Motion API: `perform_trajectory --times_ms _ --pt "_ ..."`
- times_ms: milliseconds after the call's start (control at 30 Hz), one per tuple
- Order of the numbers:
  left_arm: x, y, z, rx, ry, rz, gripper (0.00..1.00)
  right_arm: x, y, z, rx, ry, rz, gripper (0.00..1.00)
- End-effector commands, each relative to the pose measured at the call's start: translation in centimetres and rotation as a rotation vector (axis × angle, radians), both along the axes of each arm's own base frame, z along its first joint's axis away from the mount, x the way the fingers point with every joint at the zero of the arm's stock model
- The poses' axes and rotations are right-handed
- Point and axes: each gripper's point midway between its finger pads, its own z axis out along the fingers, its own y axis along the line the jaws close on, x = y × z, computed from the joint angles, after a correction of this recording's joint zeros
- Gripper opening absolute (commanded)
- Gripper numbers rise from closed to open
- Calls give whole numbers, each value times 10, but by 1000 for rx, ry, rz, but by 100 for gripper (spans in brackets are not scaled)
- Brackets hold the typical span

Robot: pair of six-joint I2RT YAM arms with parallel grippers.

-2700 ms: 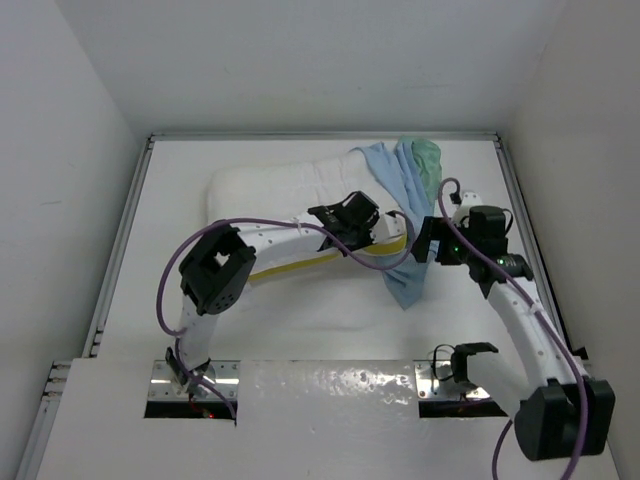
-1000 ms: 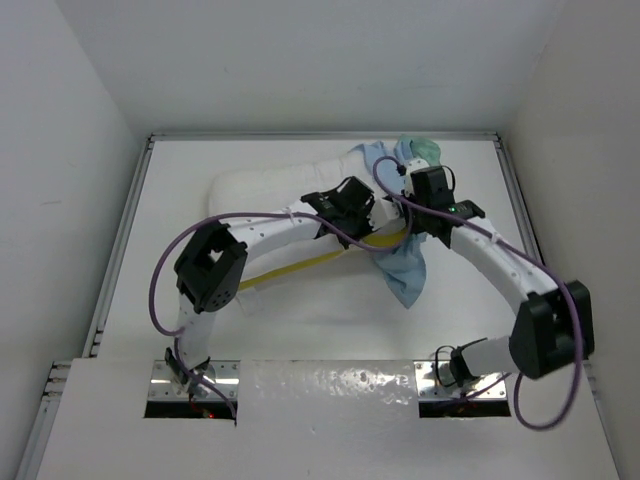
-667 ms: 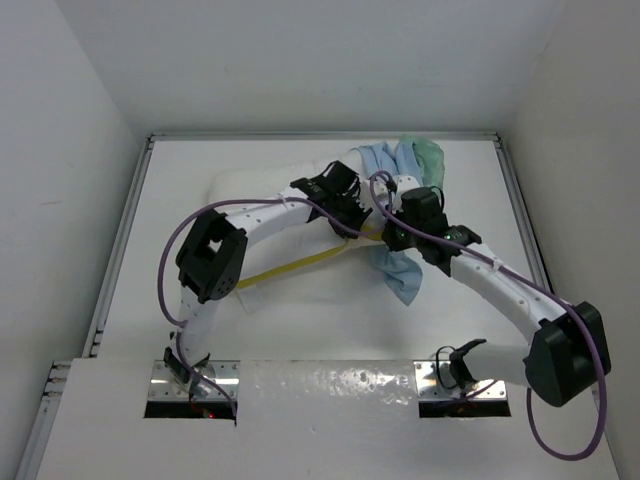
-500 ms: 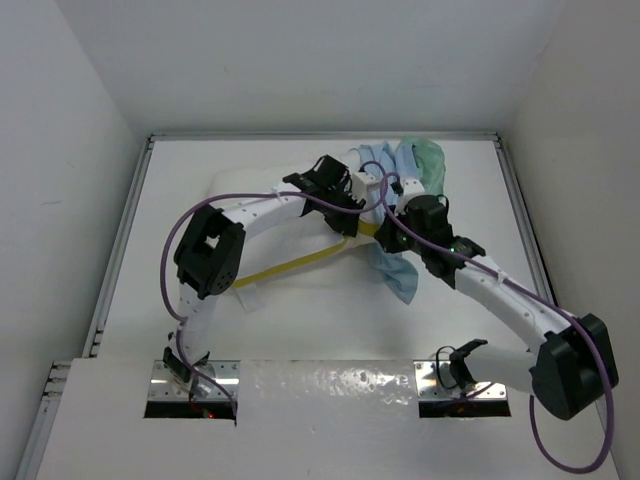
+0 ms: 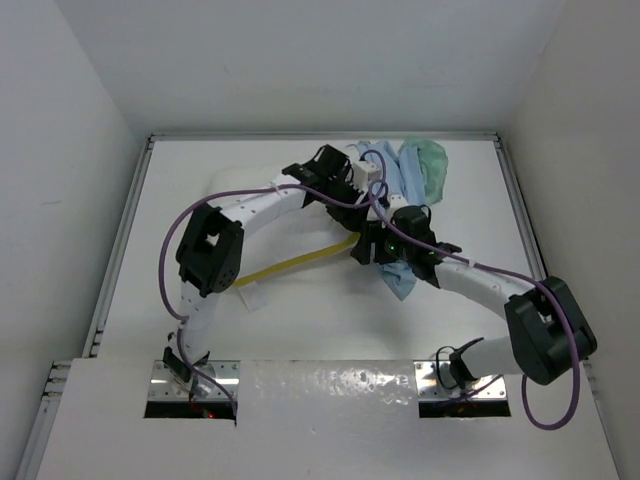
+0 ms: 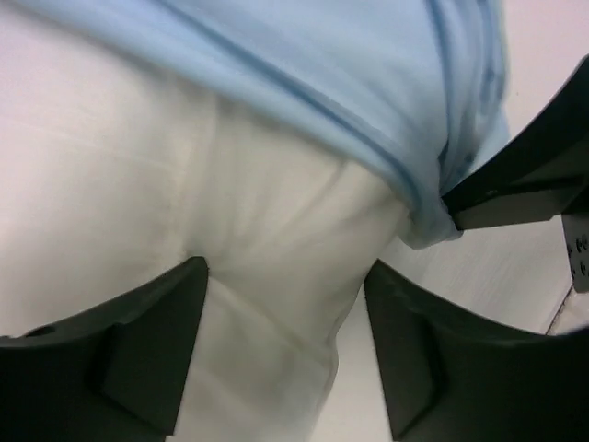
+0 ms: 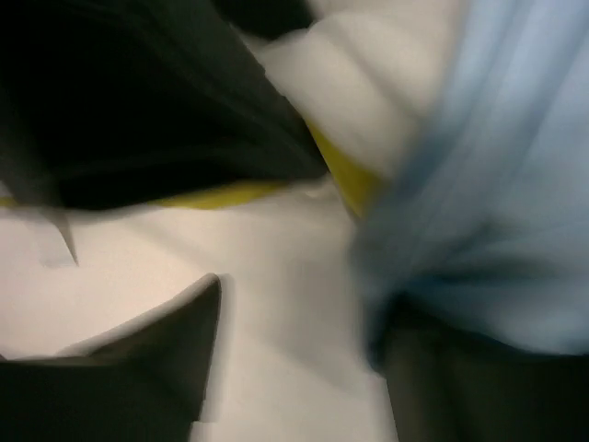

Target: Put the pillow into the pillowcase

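The white pillow (image 5: 240, 190) lies across the back of the table, its yellow band (image 5: 300, 262) facing the near side. Its right end sits under the light blue and mint pillowcase (image 5: 412, 168), bunched at the back right. My left gripper (image 5: 362, 180) hovers over that end. In the left wrist view it (image 6: 285, 308) is open, straddling white pillow (image 6: 230, 212) just below the blue pillowcase hem (image 6: 368, 92). My right gripper (image 5: 366, 247) is at the pillow's near right corner. In the blurred right wrist view it (image 7: 299, 368) stands open beside the yellow band (image 7: 345, 175) and blue pillowcase (image 7: 497, 184).
The table (image 5: 320, 320) is white, with raised rails on the left (image 5: 120, 240) and right (image 5: 520, 220) and white walls around it. The two arms cross close together over the pillow's right end. Part of the right arm (image 6: 534, 175) shows at the left wrist view's right edge.
The left gripper has gone from shut to open. The left gripper moved toward the back over the pillowcase's mouth. The right arm swung left and nearer, to the pillow's yellow-banded corner.
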Motion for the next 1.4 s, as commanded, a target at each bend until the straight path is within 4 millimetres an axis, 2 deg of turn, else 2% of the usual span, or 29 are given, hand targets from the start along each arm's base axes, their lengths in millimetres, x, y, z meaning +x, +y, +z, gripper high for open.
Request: perform_trajectory --times_ms 0,33,100,200,233,300,333,367,433,467,500,533,567,600,633,667,733,800,900,967,1000,1033,1067,1100,1133,1167,1200,1233,1367 --pt "13 0 54 0 -139 -60 71 -7 2 18 0 -28 42 75" --pt "18 15 68 62 -194 -68 96 -6 -6 30 -9 -71 17 80" --pt "23 33 84 106 -252 -70 100 -3 -15 43 -10 -117 -1 87" --pt "23 74 121 132 -343 -59 100 5 -28 71 -57 -165 -14 87" --pt "24 85 125 140 -354 -57 100 2 -32 70 -96 -141 -7 84" --pt "46 119 141 144 -383 55 100 21 -34 94 -133 -175 -30 73" --pt "62 138 144 157 -381 163 100 26 -35 96 -147 -170 -44 53" --pt "93 174 150 155 -404 291 95 38 -32 110 -133 -190 -70 40" --pt "136 224 136 185 -368 543 86 68 -46 102 -187 -192 -220 12" --pt "160 268 132 199 -364 678 79 83 -50 105 -174 -199 -299 0" --pt "179 290 100 240 -313 754 78 96 -58 101 -187 -201 -365 0" --pt "195 319 103 264 -329 898 77 114 -69 81 -230 -191 -454 0" --pt "206 348 95 286 -330 980 77 129 -69 82 -203 -191 -517 0" --pt "217 361 74 318 -313 1019 77 141 -74 75 -202 -179 -572 0" --pt "220 375 67 356 -313 1070 79 148 -85 41 -275 -114 -649 0" --pt "224 380 59 369 -311 1076 80 163 -84 47 -227 -113 -742 0" --pt "226 380 38 411 -302 1042 84 171 -85 25 -229 -73 -829 0" --pt "229 379 27 412 -308 1025 85 183 -59 -5 -187 -26 -775 0" --pt "214 370 -22 455 -223 935 80 193 2 -35 -99 81 -545 0" --pt "184 353 -64 508 -135 855 72 187 32 -46 -107 96 -436 0" --pt "144 348 -93 555 -68 819 71 183 42 -49 -89 102 -391 0" --pt "128 339 -101 555 -75 776 70 187 53 -43 -49 71 -358 0" --pt "123 312 -99 509 -153 722 68 186 60 -45 -20 66 -327 0" --pt "112 296 -73 461 -221 686 67 187 69 -43 13 60 -290 0" --pt "65 269 -99 463 -168 564 66 187 84 -36 52 40 -215 0" --pt "52 252 -93 418 -187 512 66 195 95 -25 74 15 -171 0" --pt "19 219 -83 316 -165 402 66 193 105 -27 84 29 -114 0" --pt "4 204 -78 270 -154 349 66 202 115 -10 91 -15 -63 0" --pt "-63 145 -67 142 -53 99 66 201 133 -1 99 -23 63 0"
